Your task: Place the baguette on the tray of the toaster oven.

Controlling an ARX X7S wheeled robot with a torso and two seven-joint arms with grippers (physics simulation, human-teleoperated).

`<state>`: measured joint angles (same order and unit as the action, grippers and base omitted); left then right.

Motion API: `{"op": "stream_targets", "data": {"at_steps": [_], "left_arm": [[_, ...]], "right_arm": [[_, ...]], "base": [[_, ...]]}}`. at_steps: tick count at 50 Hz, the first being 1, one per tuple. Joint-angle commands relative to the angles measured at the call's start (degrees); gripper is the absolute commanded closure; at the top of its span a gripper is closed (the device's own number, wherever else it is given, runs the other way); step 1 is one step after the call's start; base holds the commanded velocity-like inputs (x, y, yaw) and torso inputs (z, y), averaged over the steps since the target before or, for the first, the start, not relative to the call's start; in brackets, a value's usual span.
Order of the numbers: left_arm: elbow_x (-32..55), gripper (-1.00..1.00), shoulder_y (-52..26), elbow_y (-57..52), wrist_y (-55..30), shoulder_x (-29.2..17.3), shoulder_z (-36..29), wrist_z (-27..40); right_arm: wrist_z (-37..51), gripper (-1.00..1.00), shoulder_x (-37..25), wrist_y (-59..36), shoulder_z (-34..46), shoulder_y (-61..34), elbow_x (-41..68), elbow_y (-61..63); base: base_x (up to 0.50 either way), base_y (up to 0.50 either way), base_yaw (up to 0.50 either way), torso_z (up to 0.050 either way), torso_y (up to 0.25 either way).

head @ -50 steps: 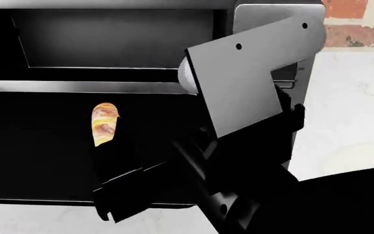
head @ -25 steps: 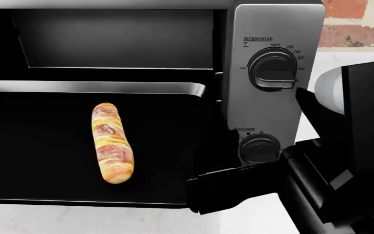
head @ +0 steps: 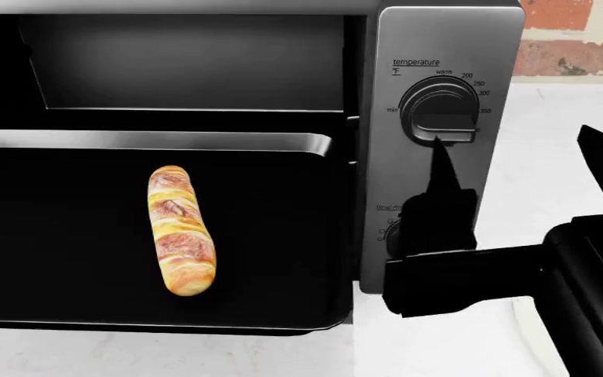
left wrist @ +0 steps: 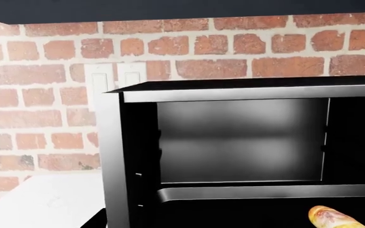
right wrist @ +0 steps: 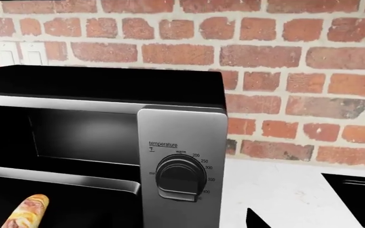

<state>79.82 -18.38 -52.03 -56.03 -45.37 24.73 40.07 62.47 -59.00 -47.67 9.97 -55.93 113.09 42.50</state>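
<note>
The baguette [head: 181, 230] lies lengthwise on the black tray [head: 155, 143] (left half of the head view), which juts from the open toaster oven [head: 443, 47]. The right gripper [head: 443, 259], lower right before the knob panel, carries nothing; its jaw spacing is hard to read, so I cannot tell. Half a second ago it sat lower and further left. The left gripper is out of the head view.
</note>
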Motion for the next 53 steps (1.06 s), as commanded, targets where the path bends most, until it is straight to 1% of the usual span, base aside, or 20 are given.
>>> {"op": "stream_targets", "data": {"at_steps": [1,2,4,7,12,14,16,23,27,29,35,41,50,53], "left_arm": [[7.4,-1.0,-6.7,1.4,0.4,-4.1,-0.6,5.3],[8.5,-1.0,-7.4,1.7,0.7,-4.7,-0.3,5.9],[9.0,-1.0,-10.9,2.8,0.8,-4.7,-2.9,8.0],[10.3,-1.0,-13.0,3.0,0.8,-5.3,-4.3,9.3],[12.9,-1.0,-19.2,4.1,0.7,-6.6,-8.0,11.7],[13.7,-1.0,-20.9,4.5,0.8,-7.1,-8.7,12.0],[13.2,-1.0,-23.0,5.0,0.5,-6.5,-10.7,12.3],[13.0,-1.0,-25.5,6.2,0.4,-7.1,-11.6,12.0],[12.1,-1.0,-28.6,7.7,0.1,-6.5,-13.9,11.4],[11.6,-1.0,-29.3,8.0,0.1,-6.2,-14.5,11.4],[11.6,-1.0,-32.5,8.6,-0.2,-5.5,-16.8,11.6],[11.5,-1.0,-33.0,8.8,0.0,-5.4,-16.9,11.4],[9.4,-1.0,-32.6,8.2,0.3,-4.4,-17.4,10.5],[9.6,-1.0,-32.6,7.7,0.6,-4.9,-16.8,10.3]], "right_arm": [[1.0,-1.0,-0.3,0.3,-0.1,-2.8,1.0,-0.5],[1.3,-1.0,-0.3,0.2,0.1,-3.3,1.3,-0.6],[2.0,-1.0,-0.4,-0.1,0.6,-5.6,2.2,-0.8],[2.6,-1.0,-0.5,-1.0,1.4,-8.3,2.4,-2.0],[1.9,-1.0,-0.2,-1.5,1.7,-9.1,1.1,-3.9],[2.0,-1.0,0.0,-1.6,2.0,-9.9,1.0,-4.5],[2.4,-1.0,0.2,-1.8,2.4,-10.9,1.2,-5.1],[2.4,-1.0,0.5,-2.3,2.9,-12.8,0.3,-6.8],[2.2,-1.0,0.7,-3.1,3.5,-13.1,-1.5,-7.1],[2.2,-1.0,0.7,-3.0,3.5,-13.3,-1.3,-7.3],[2.7,-1.0,1.5,-5.2,5.3,-19.0,-1.3,-9.8],[2.4,-1.0,3.3,-7.2,7.2,-23.0,-2.5,-11.6],[1.0,-1.0,3.7,-6.9,6.8,-22.1,-5.6,-10.7],[-0.5,-1.0,4.2,-7.1,6.7,-22.3,-7.8,-11.0]], "base": [[0.0,0.0,0.0,0.0,0.0],[0.0,0.0,0.0,0.0,0.0],[0.0,0.0,0.0,0.0,0.0],[0.0,0.0,0.0,0.0,0.0],[0.0,0.0,0.0,0.0,0.0],[0.0,0.0,0.0,0.0,0.0],[0.0,0.0,0.0,0.0,0.0],[0.0,0.0,0.0,0.0,0.0],[0.0,0.0,0.0,0.0,0.0],[0.0,0.0,0.0,0.0,0.0],[0.0,0.0,0.0,0.0,0.0],[0.0,0.0,0.0,0.0,0.0],[0.0,0.0,0.0,0.0,0.0],[0.0,0.0,0.0,0.0,0.0]]}}
